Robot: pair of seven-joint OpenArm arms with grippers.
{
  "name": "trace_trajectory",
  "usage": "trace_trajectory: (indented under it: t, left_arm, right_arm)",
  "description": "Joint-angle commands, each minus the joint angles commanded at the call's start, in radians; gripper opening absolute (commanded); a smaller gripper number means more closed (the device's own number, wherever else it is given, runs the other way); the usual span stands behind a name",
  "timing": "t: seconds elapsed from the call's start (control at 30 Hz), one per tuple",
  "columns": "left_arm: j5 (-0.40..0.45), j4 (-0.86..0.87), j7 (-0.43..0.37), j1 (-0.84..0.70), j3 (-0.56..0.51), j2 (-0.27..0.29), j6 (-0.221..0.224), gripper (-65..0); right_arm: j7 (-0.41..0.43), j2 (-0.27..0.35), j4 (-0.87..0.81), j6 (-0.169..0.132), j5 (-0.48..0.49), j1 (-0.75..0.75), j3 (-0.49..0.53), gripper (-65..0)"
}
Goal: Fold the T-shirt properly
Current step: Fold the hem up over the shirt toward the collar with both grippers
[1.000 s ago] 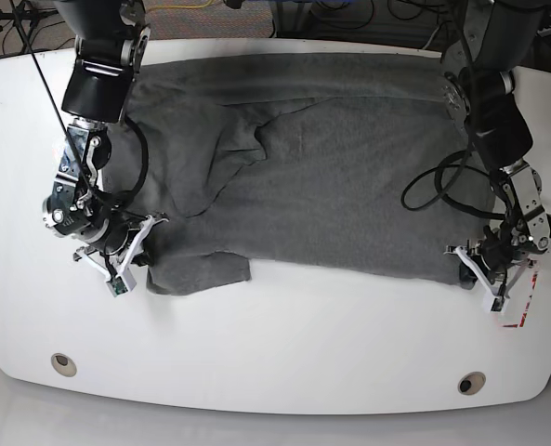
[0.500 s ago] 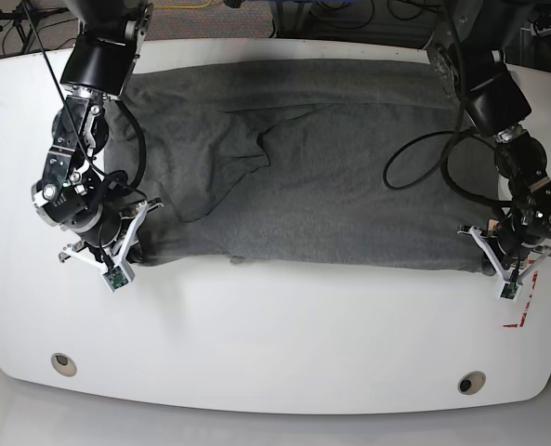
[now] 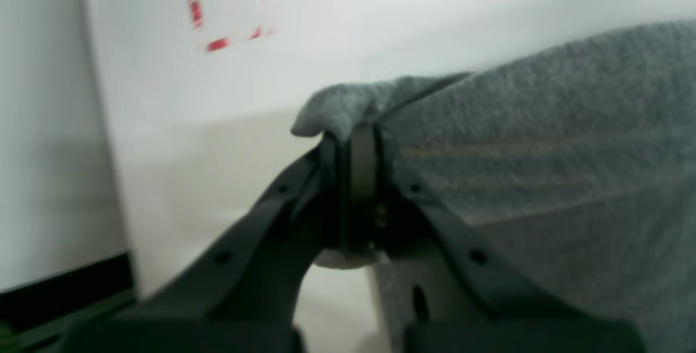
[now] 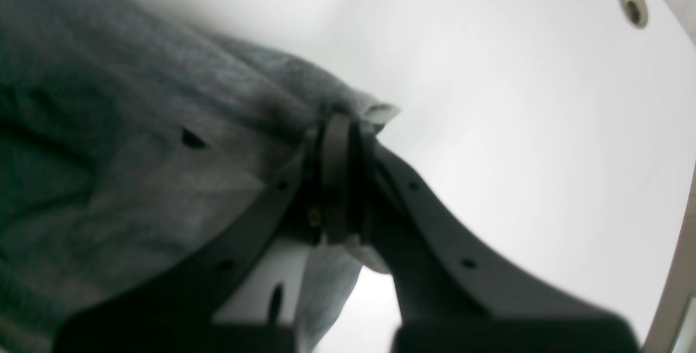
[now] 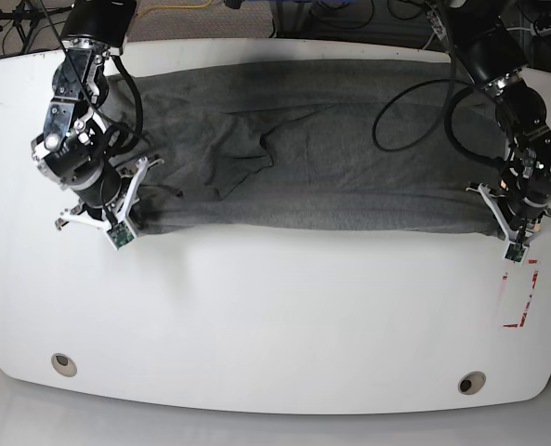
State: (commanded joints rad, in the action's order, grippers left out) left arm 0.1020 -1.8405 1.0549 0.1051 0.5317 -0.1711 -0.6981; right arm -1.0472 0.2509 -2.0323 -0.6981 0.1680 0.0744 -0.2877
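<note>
The dark grey T-shirt (image 5: pixel 321 158) lies spread across the back half of the white table (image 5: pixel 275 325), its near edge pulled into a straight line between the two grippers. At the right end of that edge my left gripper (image 5: pixel 509 228) is shut on a corner of the T-shirt (image 3: pixel 544 124); the left wrist view shows the left gripper (image 3: pixel 353 141) pinching a bunched fold. My right gripper (image 5: pixel 131 216) holds the left end. Up close, the right gripper (image 4: pixel 340 124) is shut on the T-shirt (image 4: pixel 109 124). A wrinkled fold sits near the shirt's middle left.
A red dashed marking (image 5: pixel 526 297) is on the table near the right front, also seen as red dashes (image 3: pixel 228 10). Two round holes (image 5: pixel 63 363) (image 5: pixel 471 382) sit near the front edge. Black cables (image 5: pixel 414 102) loop over the shirt's right part.
Both grippers have moved toward the back of the table with the shirt's near edge in them. The loose sleeve flap at front left has been drawn up into a straight edge.
</note>
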Motion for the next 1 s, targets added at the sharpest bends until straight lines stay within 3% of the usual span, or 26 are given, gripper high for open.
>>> trace_trajectory:
  t: [0.67,0.87,0.93,1.0]
  left_arm:
    - [0.0,-0.048,0.015,-0.292,0.044,-0.005,0.0,-65.0]
    - [0.0,-0.046,0.015,-0.341,0.041,-0.006,0.0,-65.0]
    - [0.002,-0.044,0.015,-0.351,0.04,-0.006,0.0,-63.1]
    - [0.002,-0.044,0.015,-0.361,0.04,-0.008,0.0,-57.6]
  right_arm:
    - [0.0,-0.043,-0.006,0.0,0.003,0.23,-0.092,-65.0]
    - [0.0,-0.092,-0.006,0.0,-0.003,0.253,-0.098,-64.7]
    - [0.0,-0.094,-0.006,0.0,-0.003,0.255,-0.098,-62.3]
    - [0.0,-0.095,-0.005,0.0,-0.005,0.255,-0.098,-55.0]
